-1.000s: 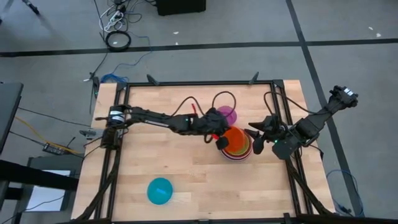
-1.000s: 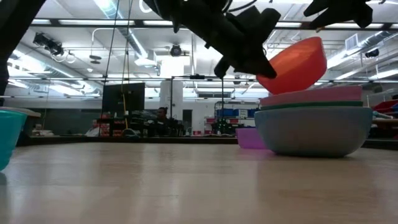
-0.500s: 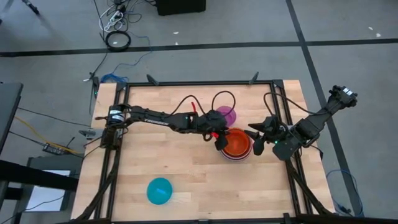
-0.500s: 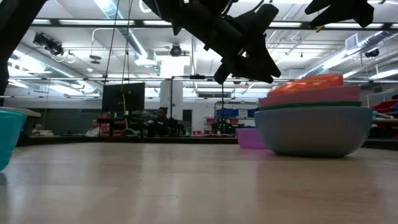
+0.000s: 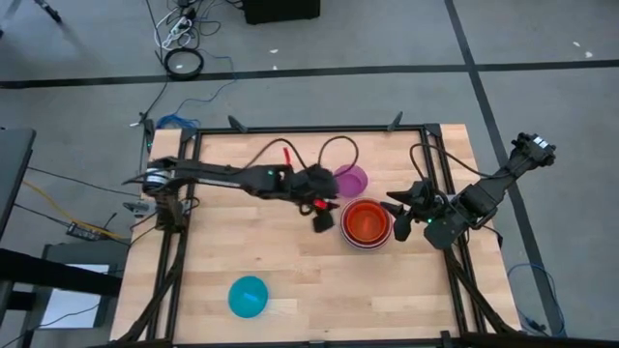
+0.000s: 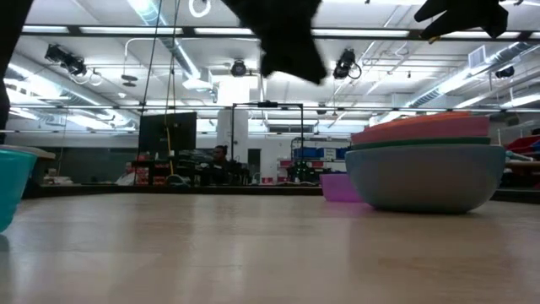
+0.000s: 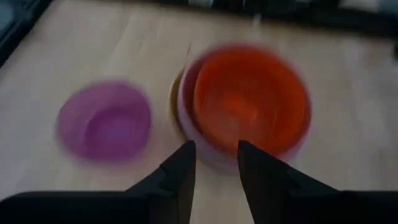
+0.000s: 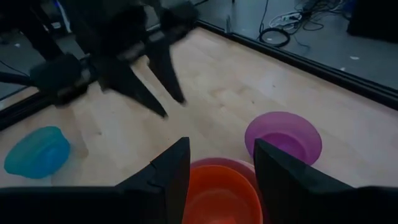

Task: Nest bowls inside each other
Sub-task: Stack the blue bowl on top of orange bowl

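Observation:
A stack of nested bowls point(image 5: 366, 224) stands right of the table's middle, with an orange bowl point(image 7: 249, 99) lying level on top. Just beyond the stack, a purple bowl point(image 5: 350, 179) sits alone on its base. A cyan bowl point(image 5: 249, 296) rests near the front left. My left gripper point(image 5: 321, 219) hovers open just left of the stack, above the table, touching nothing. My right gripper point(image 5: 399, 212) waits open close to the right of the stack; in its wrist view the fingers point(image 8: 174, 168) frame the orange bowl point(image 8: 217, 196) without touching it.
A black frame point(image 5: 309, 129) runs along the table's edges. Bare wood point(image 5: 319, 280) lies between the stack and the cyan bowl. In the low view the stack point(image 6: 422, 165) rises at the right, the purple bowl point(image 6: 339, 187) behind it.
My left gripper held the orange bowl tilted over the stack, then opened and let it go; the bowl has dropped level into the stack. The gripper has since risen and drawn back toward the table's left edge.

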Robot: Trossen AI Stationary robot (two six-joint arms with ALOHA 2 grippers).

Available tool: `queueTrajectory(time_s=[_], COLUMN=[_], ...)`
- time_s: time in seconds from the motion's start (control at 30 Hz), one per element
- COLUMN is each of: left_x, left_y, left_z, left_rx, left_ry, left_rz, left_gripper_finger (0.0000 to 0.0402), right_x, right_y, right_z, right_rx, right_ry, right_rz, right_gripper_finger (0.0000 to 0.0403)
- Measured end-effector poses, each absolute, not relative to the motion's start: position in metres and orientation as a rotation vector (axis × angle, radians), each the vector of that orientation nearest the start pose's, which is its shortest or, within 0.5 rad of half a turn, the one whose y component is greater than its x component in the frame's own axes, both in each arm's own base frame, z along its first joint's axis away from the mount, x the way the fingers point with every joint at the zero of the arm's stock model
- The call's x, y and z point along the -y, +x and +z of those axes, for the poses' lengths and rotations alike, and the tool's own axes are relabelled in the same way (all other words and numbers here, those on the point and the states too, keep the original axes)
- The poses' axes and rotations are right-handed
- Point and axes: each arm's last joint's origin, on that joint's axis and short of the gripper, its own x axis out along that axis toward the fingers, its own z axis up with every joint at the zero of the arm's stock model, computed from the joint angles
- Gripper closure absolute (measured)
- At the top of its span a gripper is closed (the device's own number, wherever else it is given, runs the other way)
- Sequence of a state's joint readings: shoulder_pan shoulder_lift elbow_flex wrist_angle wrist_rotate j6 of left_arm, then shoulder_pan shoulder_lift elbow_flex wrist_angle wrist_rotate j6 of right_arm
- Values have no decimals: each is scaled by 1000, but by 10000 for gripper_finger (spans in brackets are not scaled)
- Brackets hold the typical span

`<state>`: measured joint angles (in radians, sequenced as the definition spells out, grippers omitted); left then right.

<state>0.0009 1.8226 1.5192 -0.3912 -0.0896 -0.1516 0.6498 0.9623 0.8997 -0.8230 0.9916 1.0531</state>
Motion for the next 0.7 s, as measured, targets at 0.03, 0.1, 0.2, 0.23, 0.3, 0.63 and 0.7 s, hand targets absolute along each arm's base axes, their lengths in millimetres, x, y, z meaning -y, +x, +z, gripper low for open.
queueTrajectory(time_s=[0.03,0.1,0.2,0.23,0.3,0.63,0.7], left_x=[-2,2,14,19,31,90,101], left_y=[402,381,352,343,326,263,255], left_z=[287,293,302,303,301,280,275], left_rx=[-733,-850,-1002,-1038,-1112,-1310,-1322], left_ry=[-97,-59,-21,-15,3,127,93], left_rz=[151,178,171,162,141,-86,-113], left_gripper_finger=[273,273,273,273,273,273,273], right_x=[-84,-84,-83,-83,-83,-83,-83], right_y=[150,150,150,150,150,150,150], right_z=[300,300,300,300,300,300,300], right_rx=[-361,-362,-363,-364,-364,-356,-354], right_ry=[359,358,356,354,354,355,357], right_rz=[-574,-575,-576,-576,-576,-584,-584], right_gripper_finger=[239,239,239,239,239,239,239])
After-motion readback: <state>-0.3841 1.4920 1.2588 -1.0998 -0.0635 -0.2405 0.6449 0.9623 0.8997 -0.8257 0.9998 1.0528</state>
